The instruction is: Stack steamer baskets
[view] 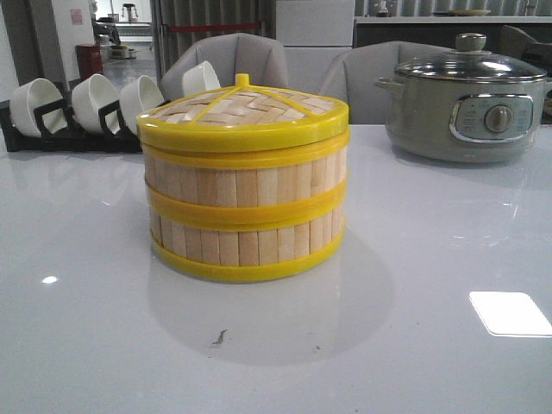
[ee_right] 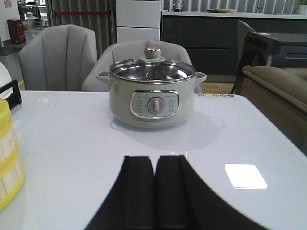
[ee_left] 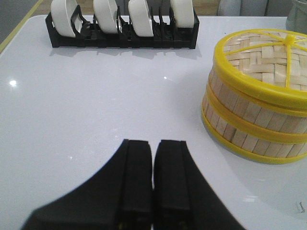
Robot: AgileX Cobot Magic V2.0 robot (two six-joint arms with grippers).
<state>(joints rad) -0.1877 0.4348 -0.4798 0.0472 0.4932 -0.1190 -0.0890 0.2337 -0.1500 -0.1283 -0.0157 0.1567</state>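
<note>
Two steamer baskets [view: 246, 216] stand stacked in the middle of the white table, with the woven yellow-rimmed lid [view: 243, 115] on top. The stack also shows in the left wrist view [ee_left: 256, 115] and, at the edge, in the right wrist view [ee_right: 8, 158]. My left gripper [ee_left: 153, 143] is shut and empty, over bare table to one side of the stack and apart from it. My right gripper [ee_right: 154, 159] is shut and empty, over bare table between the stack and the pot. Neither gripper shows in the front view.
A grey electric pot [view: 466, 102] with a glass lid stands at the back right, also in the right wrist view [ee_right: 151, 93]. A black rack of white bowls [view: 86, 108] stands at the back left, also in the left wrist view [ee_left: 122, 24]. Grey chairs stand behind the table.
</note>
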